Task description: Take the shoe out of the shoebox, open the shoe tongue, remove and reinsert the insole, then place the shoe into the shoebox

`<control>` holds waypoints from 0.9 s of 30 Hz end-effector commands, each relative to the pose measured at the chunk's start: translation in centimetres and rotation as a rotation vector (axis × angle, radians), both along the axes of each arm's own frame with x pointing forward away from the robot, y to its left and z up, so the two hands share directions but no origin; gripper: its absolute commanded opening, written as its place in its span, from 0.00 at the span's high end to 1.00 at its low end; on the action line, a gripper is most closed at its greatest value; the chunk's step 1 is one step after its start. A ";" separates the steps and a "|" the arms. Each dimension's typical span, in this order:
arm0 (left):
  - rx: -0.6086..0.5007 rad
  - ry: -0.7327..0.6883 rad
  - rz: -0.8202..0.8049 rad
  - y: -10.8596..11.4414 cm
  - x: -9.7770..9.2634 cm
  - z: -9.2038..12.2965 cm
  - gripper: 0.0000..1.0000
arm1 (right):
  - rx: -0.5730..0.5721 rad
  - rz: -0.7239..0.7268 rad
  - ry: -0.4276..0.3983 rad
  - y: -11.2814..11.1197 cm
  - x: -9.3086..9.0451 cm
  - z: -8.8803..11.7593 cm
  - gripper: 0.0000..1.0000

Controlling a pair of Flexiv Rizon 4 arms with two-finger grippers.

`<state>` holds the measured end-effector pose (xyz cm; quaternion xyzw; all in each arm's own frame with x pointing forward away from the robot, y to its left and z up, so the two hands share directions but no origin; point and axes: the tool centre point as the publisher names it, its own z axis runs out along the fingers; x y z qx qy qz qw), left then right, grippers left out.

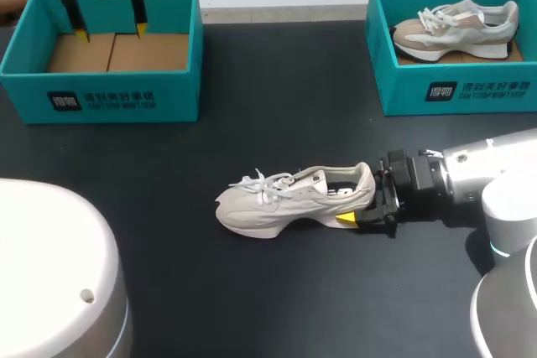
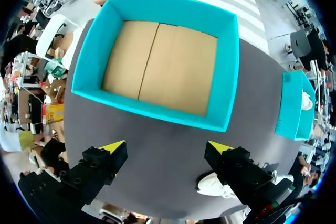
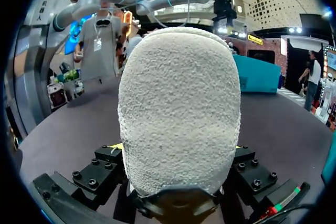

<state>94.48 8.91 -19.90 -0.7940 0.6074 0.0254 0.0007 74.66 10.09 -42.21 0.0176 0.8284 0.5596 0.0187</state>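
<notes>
Clamping the shoe point(image 1: 285, 199) by the heel on the table point(image 1: 285, 106), the right hand point(image 1: 362, 200) looks set for tongue-opening, which needs the left hand point(image 1: 110, 33), spread empty over the shoebox point(image 1: 109, 100), brought across.

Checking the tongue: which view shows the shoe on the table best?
Head view: the shoe lies whole, side-on, laces visible. The right wrist view shows only its heel; the left wrist view only a white sliver.

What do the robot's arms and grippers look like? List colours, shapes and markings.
The right arm has rounded silver-white casing, a pale blue ring and a black wrist. Both the left gripper and right gripper are black, blocky and bolted, with wedge-shaped yellow fingertips.
</notes>
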 end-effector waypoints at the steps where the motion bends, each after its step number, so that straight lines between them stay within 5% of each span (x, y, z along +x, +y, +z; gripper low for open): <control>1: 0.011 -0.056 0.028 -1.9 -3.8 0.6 0.00 | -0.002 -0.002 -0.001 0.3 0.2 -0.9 1.00; 10: 0.011 -0.080 0.177 -6.8 -7.5 -0.8 0.00 | -0.002 -0.002 -0.001 0.3 0.2 -0.9 1.00; 27: -0.019 -0.077 0.178 -15.2 -13.5 -2.8 0.00 | -0.002 -0.002 -0.001 0.3 0.2 -0.9 1.00</control>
